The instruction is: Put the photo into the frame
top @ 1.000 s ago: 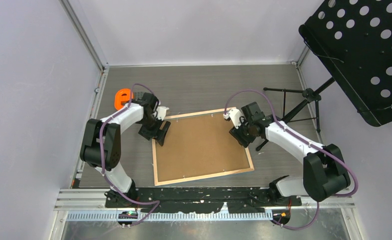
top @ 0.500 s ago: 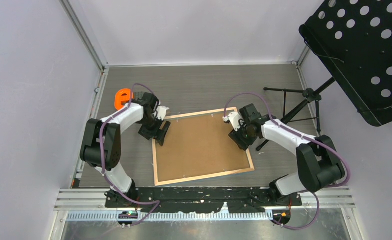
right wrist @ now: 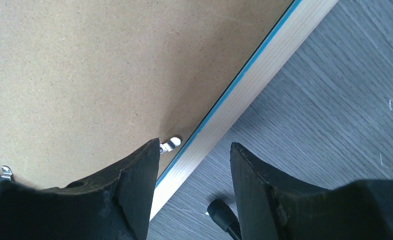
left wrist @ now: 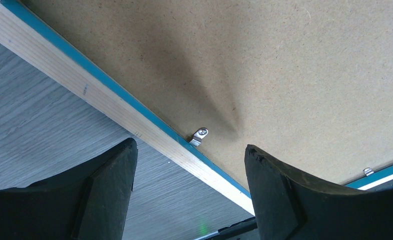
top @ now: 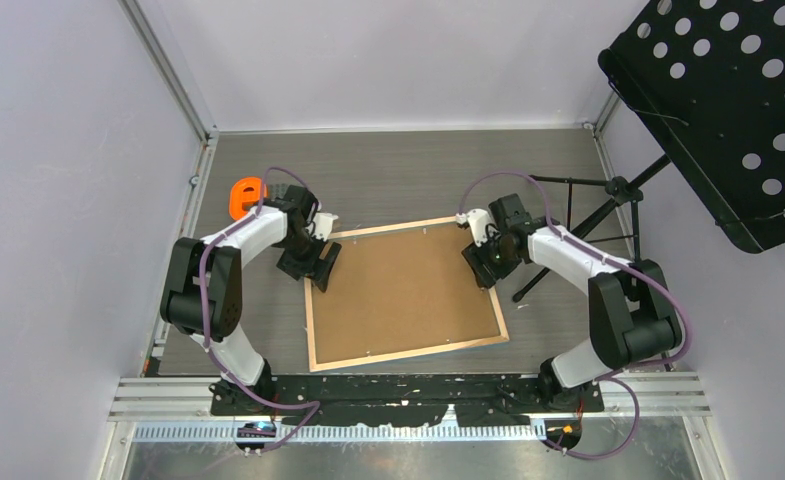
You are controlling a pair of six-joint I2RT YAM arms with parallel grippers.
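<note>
**Both claws apart over the back of the frame**

My left claw (top: 313, 262) hangs over the left rail of the frame (top: 408, 352), near its far corner. Its jaws are spread and grip nothing. In my left wrist view, the claw (left wrist: 189, 147) straddles the pale wood rail (left wrist: 109, 100). One finger (left wrist: 104, 190) is over the grey table on the outer side. The other finger (left wrist: 279, 195) is over the brown backing board (left wrist: 284, 75) on the inner side. A small metal clip (left wrist: 199, 135) sits just ahead of the gap, at the seam where board meets rail. A thin blue strip runs along that seam. I cannot tell whether either finger touches anything.

My right claw (top: 488, 262) is at the opposite rail, likewise parted and empty. Through my right wrist view, the claw (right wrist: 194, 146) has the wood rail (right wrist: 264, 70) running away diagonally from between its fingers. The board (right wrist: 84, 65) lies to the left of it. A metal clip (right wrist: 171, 144) sits right beside my left fingertip (right wrist: 139, 170), and whether they touch I cannot tell.

The frame lies flat on the table (top: 408, 170), back up, between my two claws, with the backing board (top: 403, 290) filling it. An orange object (top: 245, 195) rests beyond my left claw. A black perforated music stand (top: 728, 100) rises out past my right one.
</note>
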